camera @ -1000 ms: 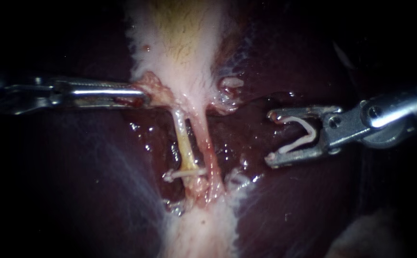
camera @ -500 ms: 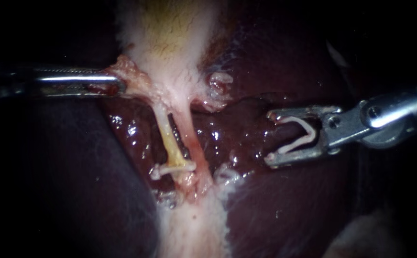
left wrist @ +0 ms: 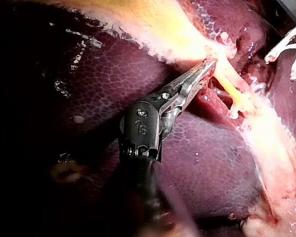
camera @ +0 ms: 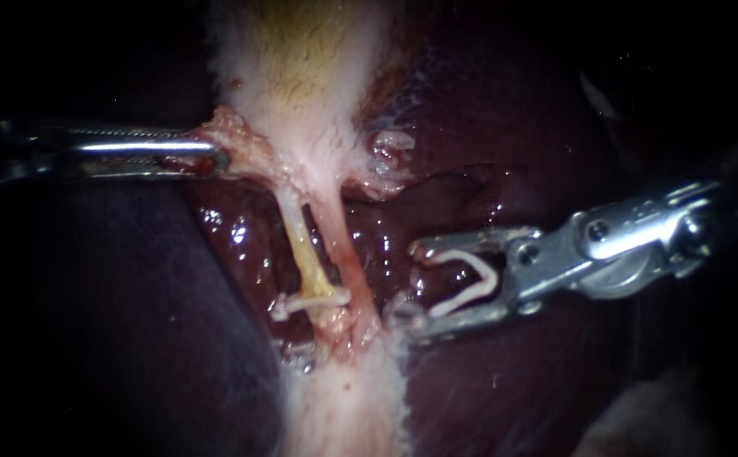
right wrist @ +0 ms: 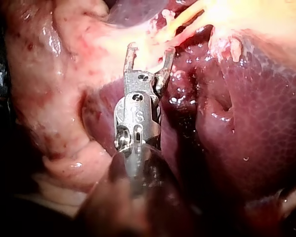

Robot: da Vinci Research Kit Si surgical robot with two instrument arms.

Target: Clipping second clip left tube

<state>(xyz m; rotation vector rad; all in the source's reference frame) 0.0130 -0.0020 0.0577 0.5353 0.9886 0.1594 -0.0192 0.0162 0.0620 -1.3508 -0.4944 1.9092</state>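
left tube [camera: 304, 250]: yellowish, near right instrument [camera: 415, 288], clear of jaw tips, not between them, pink tube [camera: 344, 254] in between | seated clip [camera: 311, 300]: clamped across left tube's lower end | right instrument: jaws wide, gripping open clip [camera: 469, 283] by both legs | left instrument [camera: 212, 156]: jaws clamped on gallbladder [camera: 301, 101] edge

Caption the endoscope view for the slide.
Right instrument holds an open clip near the once-clipped left tube; left instrument grips tissue.

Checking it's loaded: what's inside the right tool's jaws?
An open white clip sits in the right tool, touching both jaws; nothing else inside. What lies under the lower jaw is hidden.
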